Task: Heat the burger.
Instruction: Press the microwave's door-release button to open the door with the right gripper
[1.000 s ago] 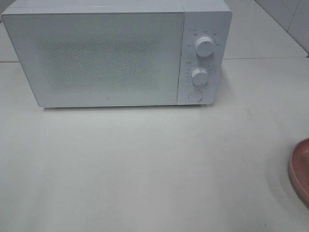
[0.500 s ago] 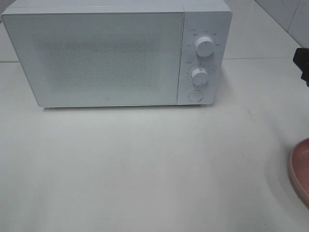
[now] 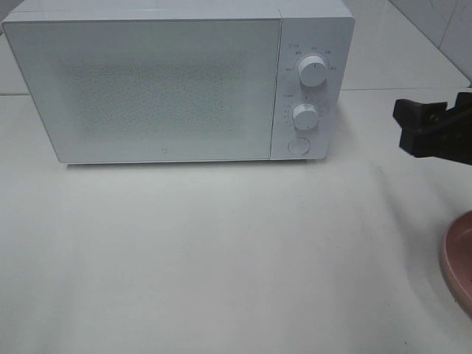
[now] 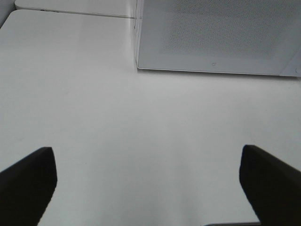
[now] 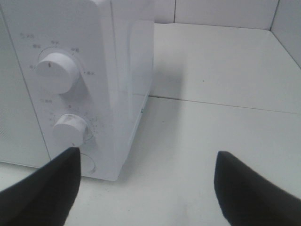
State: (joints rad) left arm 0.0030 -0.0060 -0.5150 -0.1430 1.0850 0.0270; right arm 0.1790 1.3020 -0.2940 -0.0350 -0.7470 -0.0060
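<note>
Nearest to me, on my right, a pink plate (image 3: 459, 258) showed only as a slice at the edge of the high view. The burger was in none of my views. I judged it most likely lay on the hidden part of that plate, but I could not tell.

My left gripper (image 4: 148, 188) hung over the bare bench (image 3: 221, 251) with its jaws spread wide and nothing between them. It looked toward the near left corner of the microwave (image 3: 177, 81). My right gripper (image 3: 435, 133) was farther out, also wide and empty. It was above the bench and well apart from the microwave's right side, at about the level of the control panel (image 3: 310, 88).

Beyond both grippers the microwave stood at the back of the bench with its door (image 3: 147, 88) shut. On the panel, two knobs (image 3: 313, 72) sat one above the other, with a round button (image 3: 298, 145) just below them.

I took this to be the very start of the task: getting the door open, with the burger not yet picked up. The next move, as I read it, called for bringing my right gripper across to that round button. One fingertip would have to press it squarely while keeping clear of the lower knob just above. With the jaws so wide, the other finger could catch the microwave's edge, so closing them first seemed wise.
</note>
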